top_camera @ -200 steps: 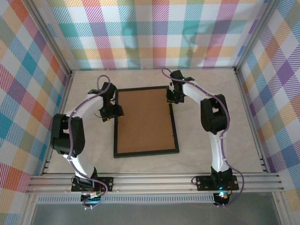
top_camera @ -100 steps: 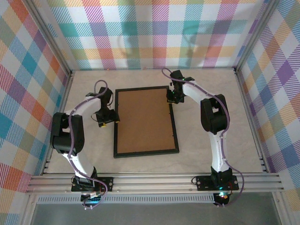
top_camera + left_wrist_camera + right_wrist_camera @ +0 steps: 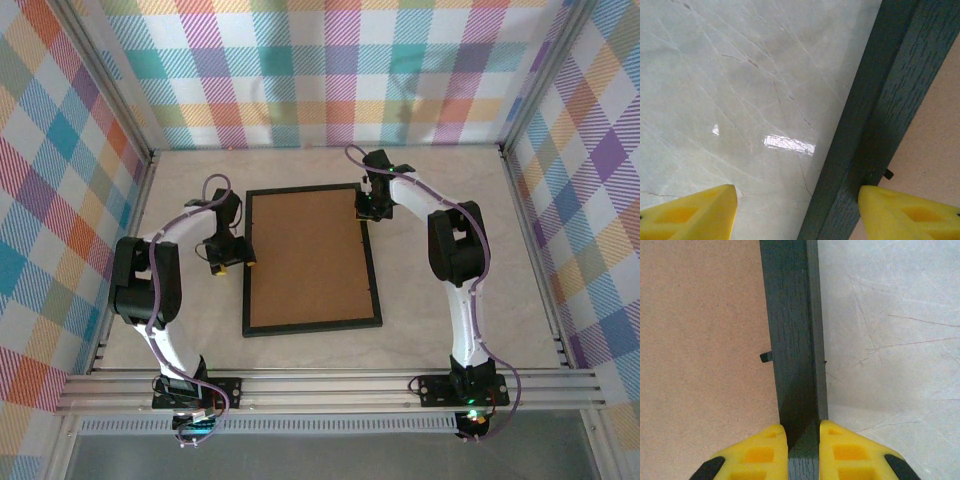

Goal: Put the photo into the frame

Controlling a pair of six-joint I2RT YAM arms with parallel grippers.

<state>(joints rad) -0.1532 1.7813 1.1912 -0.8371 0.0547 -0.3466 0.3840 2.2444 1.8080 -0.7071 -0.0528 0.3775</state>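
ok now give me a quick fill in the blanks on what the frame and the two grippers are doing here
1. The frame lies flat on the table with its ___ board facing up.
2. The right gripper is shut on the frame's long rail on its ___ side.
3. The left gripper hangs over the frame's left rail with its jaws ___.
Missing words: brown; right; open.
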